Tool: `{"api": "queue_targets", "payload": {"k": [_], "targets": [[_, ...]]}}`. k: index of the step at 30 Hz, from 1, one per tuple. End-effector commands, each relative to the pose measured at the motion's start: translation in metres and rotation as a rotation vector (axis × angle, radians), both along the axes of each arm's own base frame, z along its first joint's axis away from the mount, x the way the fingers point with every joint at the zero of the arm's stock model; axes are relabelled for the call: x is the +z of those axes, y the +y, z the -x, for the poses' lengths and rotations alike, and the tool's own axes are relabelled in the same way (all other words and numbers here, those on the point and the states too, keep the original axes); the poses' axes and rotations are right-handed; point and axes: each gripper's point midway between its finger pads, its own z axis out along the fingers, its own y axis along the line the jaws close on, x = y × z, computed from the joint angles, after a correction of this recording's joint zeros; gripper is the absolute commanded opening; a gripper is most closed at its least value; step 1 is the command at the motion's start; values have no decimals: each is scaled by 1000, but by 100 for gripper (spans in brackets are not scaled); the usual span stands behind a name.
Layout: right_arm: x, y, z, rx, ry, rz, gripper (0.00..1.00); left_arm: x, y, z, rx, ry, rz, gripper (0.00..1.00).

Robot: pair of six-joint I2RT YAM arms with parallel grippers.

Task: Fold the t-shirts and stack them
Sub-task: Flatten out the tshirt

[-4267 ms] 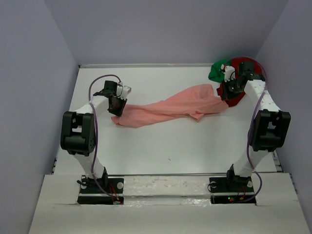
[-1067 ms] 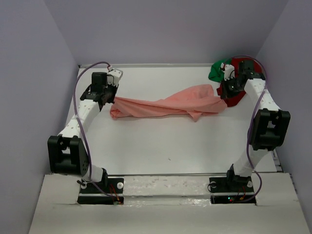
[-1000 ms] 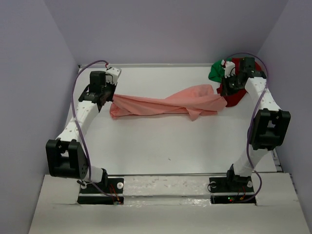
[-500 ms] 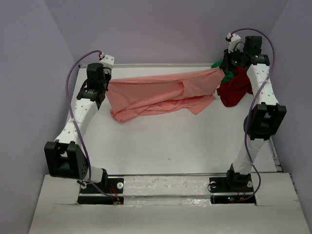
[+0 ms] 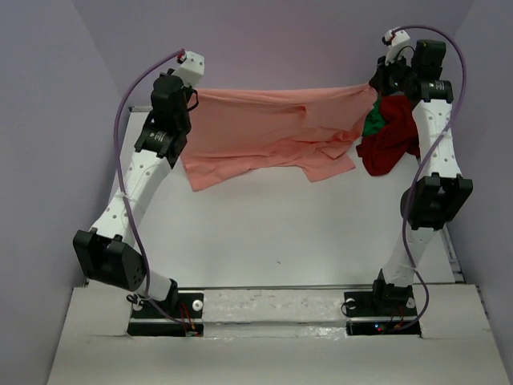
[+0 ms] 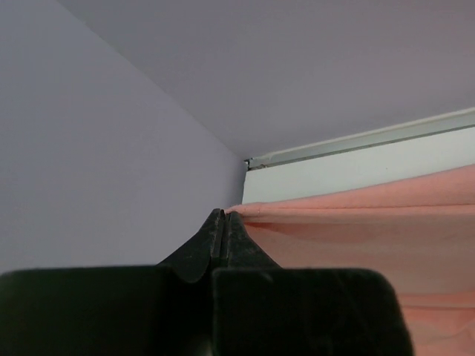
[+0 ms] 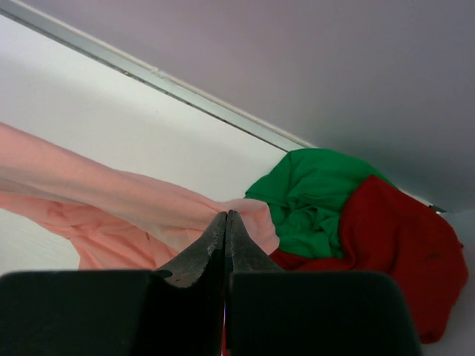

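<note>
The salmon-pink shirt [image 5: 268,132] hangs stretched across the upper middle of the frame, well off the near part of the counter [image 5: 280,241]; its top edge runs taut from upper left to upper right, so its long axis lies left to right, and the rest drapes down from that edge in loose folds, with a corner hanging lowest at the lower left; I cannot tell collar from hem.

It is held up by its two ends, I judge, so that its own weight shakes out the creases before it is laid flat for folding. The left claw [image 5: 191,88] is pinched tight on the left end of that edge, its tips together on a thin bit of cloth; the right claw [image 5: 375,84] is clamped likewise on the right end.

Just beside the right end, in the far right corner, the green shirt [image 5: 373,124] and the dark red shirt [image 5: 393,136] sit bunched together in one heap, not yet folded; the green touches the pink cloth near the right claw.
</note>
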Motion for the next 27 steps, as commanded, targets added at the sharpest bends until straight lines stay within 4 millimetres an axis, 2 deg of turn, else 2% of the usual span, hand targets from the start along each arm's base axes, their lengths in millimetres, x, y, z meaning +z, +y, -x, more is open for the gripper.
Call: {"api": "queue_targets", "payload": {"k": [1,6,9,10,11,12,13,14,15,16,17,19,20,23,27], "targets": [[100,-1,25,-7,-249,18,0,54,17,25,119,-141,-88,0],[139,1,57,-17,-327,32,0,83,26,52,123,-205,-61,0],[151,4,78,-13,-349,31,0,100,31,67,84,-245,-9,0],[157,6,92,-11,-364,27,0,100,31,70,67,-239,16,0],[159,8,99,-8,-368,24,0,108,34,81,50,-266,36,0],[160,8,106,-9,-373,22,0,108,31,84,8,-263,40,0],[165,10,121,-10,-383,24,0,108,32,90,-7,-264,49,0],[166,10,129,-13,-388,25,0,115,32,104,-25,-290,69,0],[168,11,137,-14,-396,30,0,116,31,109,-50,-287,72,0],[171,12,155,-17,-408,33,0,119,31,116,-64,-293,77,0],[173,13,164,-18,-418,35,0,127,32,129,-80,-318,86,0],[176,17,185,-10,-434,35,0,132,36,142,-88,-335,97,0],[182,19,204,-11,-459,35,0,136,42,153,-82,-353,98,0],[199,20,236,-32,-507,33,0,140,42,171,-119,-375,97,0],[220,16,261,-64,-566,39,0,151,44,190,-160,-413,150,0]]}}
